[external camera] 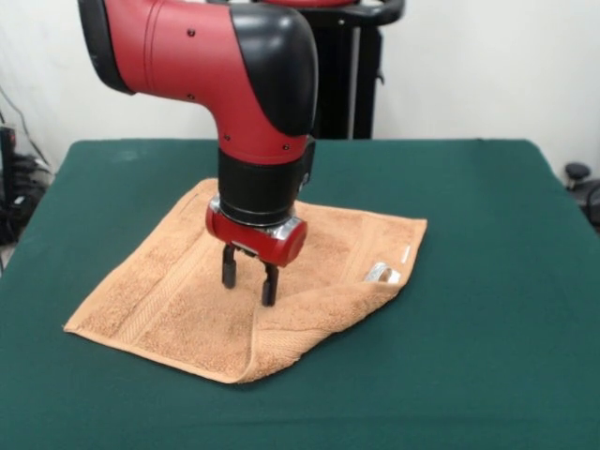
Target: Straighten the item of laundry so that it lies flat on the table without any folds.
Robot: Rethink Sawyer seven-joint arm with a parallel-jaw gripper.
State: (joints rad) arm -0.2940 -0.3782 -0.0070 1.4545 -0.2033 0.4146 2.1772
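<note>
1. The towel lies on the table a little left of the picture's middle, in the near half, turned like a diamond with one corner toward the camera.
2. It is not flat: the edge at the picture's lower right is folded over onto the cloth, making a thick doubled strip that runs from the near corner up toward the right corner.
3. A small white label shows at the right-hand edge, and a pale, shiny bit sits on the cloth just beside the fold; what it is cannot be told.
4. Woven border bands run along the left side of the towel, parallel to its edge.
5. The gripper hangs over the middle of the towel, its two dark fingers pointing straight down, set a little apart with a visible gap and nothing between them.
6. The fingertips are at or just above the cloth; contact cannot be told.
7. The red and black arm comes down from the upper left of the picture and bends to stand upright over the gripper.
8. The black pedestal stands behind the table's far edge, against a pale wall.
</note>
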